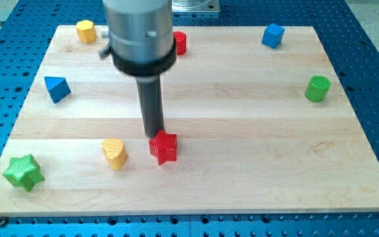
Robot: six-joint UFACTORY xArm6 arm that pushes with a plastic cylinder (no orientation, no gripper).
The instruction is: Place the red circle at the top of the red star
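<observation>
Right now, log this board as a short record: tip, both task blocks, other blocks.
tip: my tip is at the red star's top edge, seemingly touching it
red star: lower middle of the wooden board
red circle: near the view's top, partly hidden behind the arm, far from the star
yellow blocks: yellow heart left of the star; yellow block top left
blue blocks: blue triangle left; blue cube top right
green blocks: green star bottom left; green cylinder right

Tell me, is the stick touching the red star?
Cannot tell. In the camera view my tip ends right at the red star's top edge with no visible gap, but one view cannot show real contact.
</observation>
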